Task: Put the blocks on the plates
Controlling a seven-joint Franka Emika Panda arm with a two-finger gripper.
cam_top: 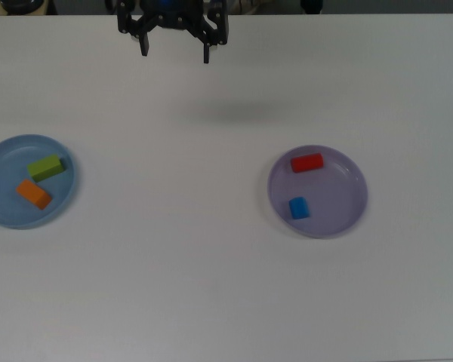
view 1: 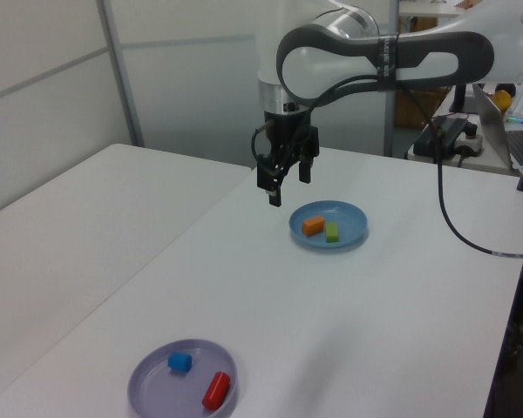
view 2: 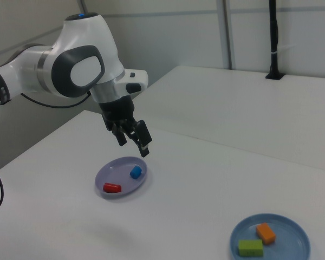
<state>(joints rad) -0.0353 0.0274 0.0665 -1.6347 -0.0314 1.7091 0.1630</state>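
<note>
The light blue plate (cam_top: 4, 213) (view 1: 349, 228) (view 2: 292, 244) holds the green block (cam_top: 46, 167) (view 1: 332, 232) (view 2: 250, 247) and the orange block (cam_top: 34, 194) (view 1: 313, 225) (view 2: 266, 233). On the lavender plate (cam_top: 340, 207) (view 1: 161, 392) (view 2: 119, 187) lie the red block (cam_top: 307, 162) (view 1: 215, 389) (view 2: 111, 188) and the blue cube (cam_top: 299, 207) (view 1: 179, 360) (view 2: 135, 172). My gripper (cam_top: 174, 47) (view 1: 285, 185) (view 2: 134, 145) hangs open and empty high above the table, near the top view's upper edge, between the two plates.
The white table (cam_top: 211, 286) carries only the two plates. A laptop and cables (view 1: 506, 131) lie at the left view's far right. A black post (view 2: 274, 43) stands on the neighbouring table in the right view.
</note>
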